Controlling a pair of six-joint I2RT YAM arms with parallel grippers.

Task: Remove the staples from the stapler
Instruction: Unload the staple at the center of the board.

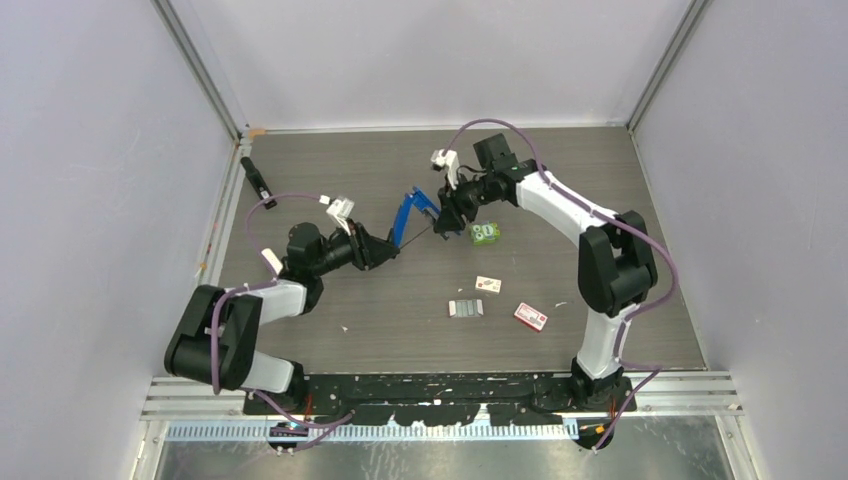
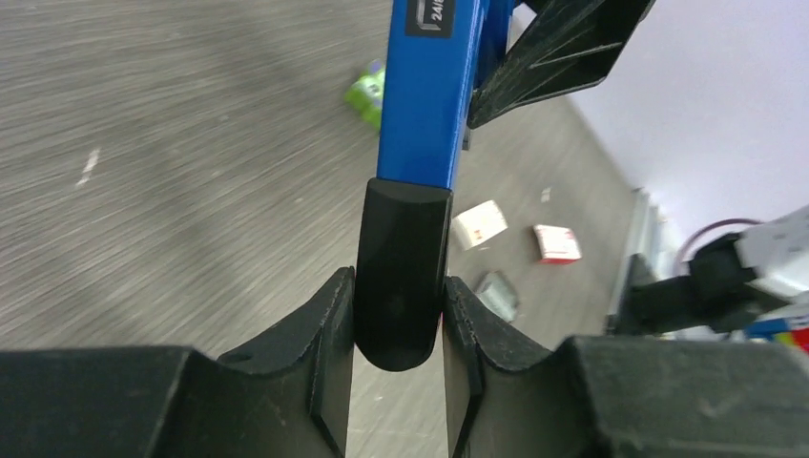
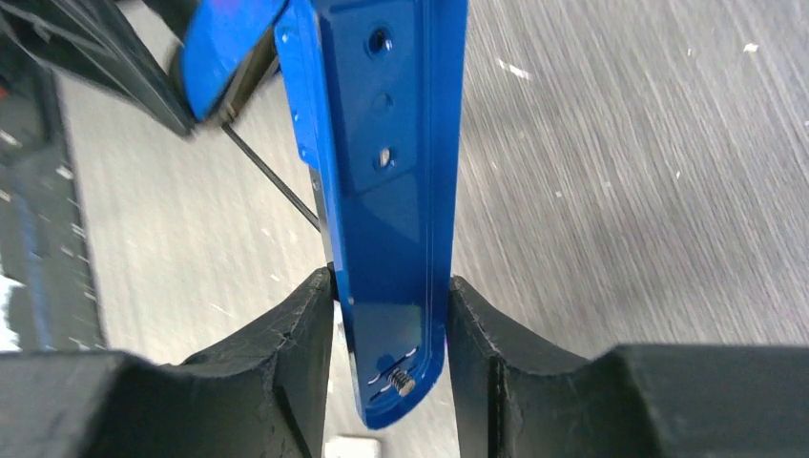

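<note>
Both arms are on the stapler [image 1: 407, 215] at the middle of the table [image 1: 330, 300], and it looks raised off the surface between them, hinged open in a bent shape. The left gripper [image 2: 399, 286] is clamped narrow on the rounded black end of the top arm, fingers [image 2: 329, 324] pressed against either side of it, with the blue body running up and away from the wrist camera. The right gripper [image 3: 389, 296] is closed just as firmly on the blue base, and its fingers [image 3: 296, 324] hug the flat blue plate where a small screw shows near the tip. From above, the left gripper [image 1: 388, 248] comes in from the lower left and the right gripper [image 1: 447, 212] from the right, close together with the stapler bridging them. Down on the table, nearer the arm bases, a small pile of staples [image 1: 466, 308] lies loose, well apart from the stapler. Beside it sit two red-and-white boxes [image 1: 488, 285] [image 1: 531, 317], and a green packet [image 1: 485, 233] lies just below the right gripper.
</note>
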